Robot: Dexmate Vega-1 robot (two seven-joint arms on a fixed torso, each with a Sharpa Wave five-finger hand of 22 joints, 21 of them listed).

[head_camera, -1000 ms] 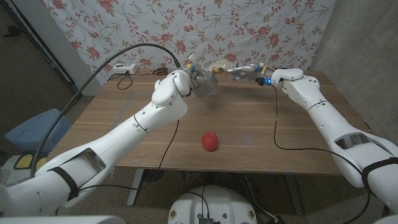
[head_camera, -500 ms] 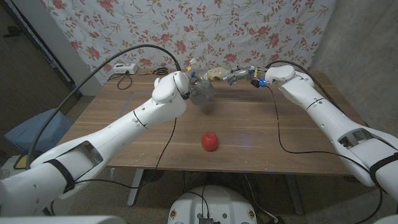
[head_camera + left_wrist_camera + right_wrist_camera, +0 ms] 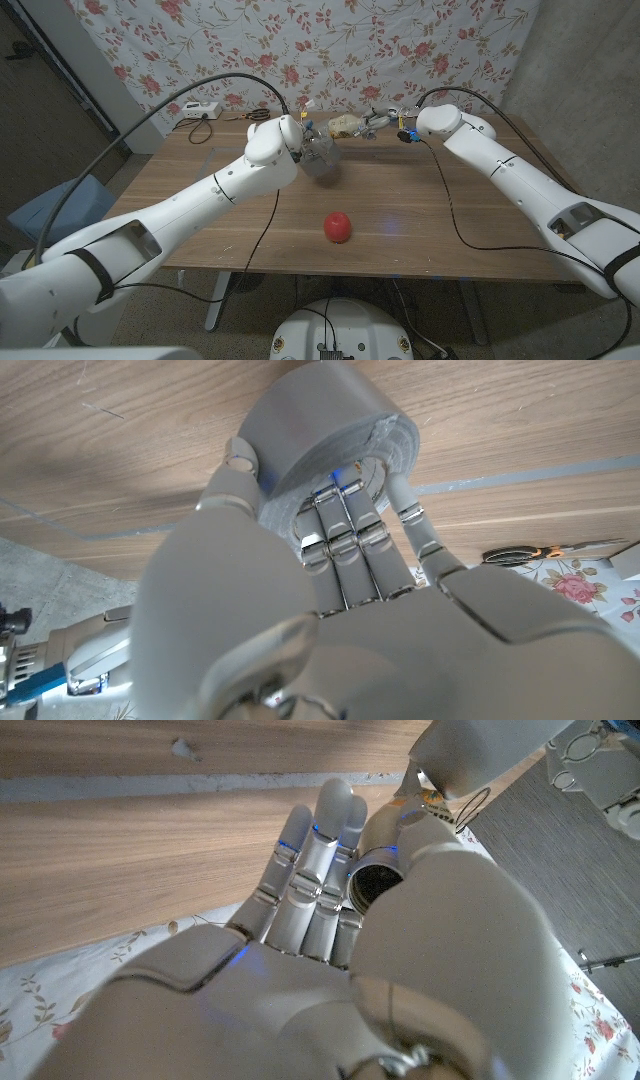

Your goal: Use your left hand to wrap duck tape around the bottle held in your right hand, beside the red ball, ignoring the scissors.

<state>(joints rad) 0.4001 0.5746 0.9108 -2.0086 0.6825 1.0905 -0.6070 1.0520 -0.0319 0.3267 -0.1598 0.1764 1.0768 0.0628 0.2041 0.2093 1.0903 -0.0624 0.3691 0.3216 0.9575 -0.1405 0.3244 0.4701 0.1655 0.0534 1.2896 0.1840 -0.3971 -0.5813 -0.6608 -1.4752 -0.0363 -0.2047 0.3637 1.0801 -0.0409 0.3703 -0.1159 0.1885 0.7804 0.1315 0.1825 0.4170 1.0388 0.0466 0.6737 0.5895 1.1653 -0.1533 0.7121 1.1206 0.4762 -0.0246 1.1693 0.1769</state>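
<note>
Wooden desk (image 3: 420,225), seen from above, with a floral cloth (image 3: 300,40) hung behind its far edge. Left hand (image 3: 318,150), raised over the far middle of the desk, with its fingers (image 3: 345,525) pushed through the core of a grey roll of duct tape (image 3: 320,420) and its thumb against the roll's outer face, so that the roll is gripped. Right hand (image 3: 375,122), just right of the left hand, curled around a pale bottle (image 3: 347,125) lying sideways, mouth (image 3: 375,885) toward the palm. Bottle and tape roll near each other; contact cannot be judged. Red ball (image 3: 338,226) alone on the near middle of the desk. Scissors (image 3: 545,552) lying at the desk's far edge.
</note>
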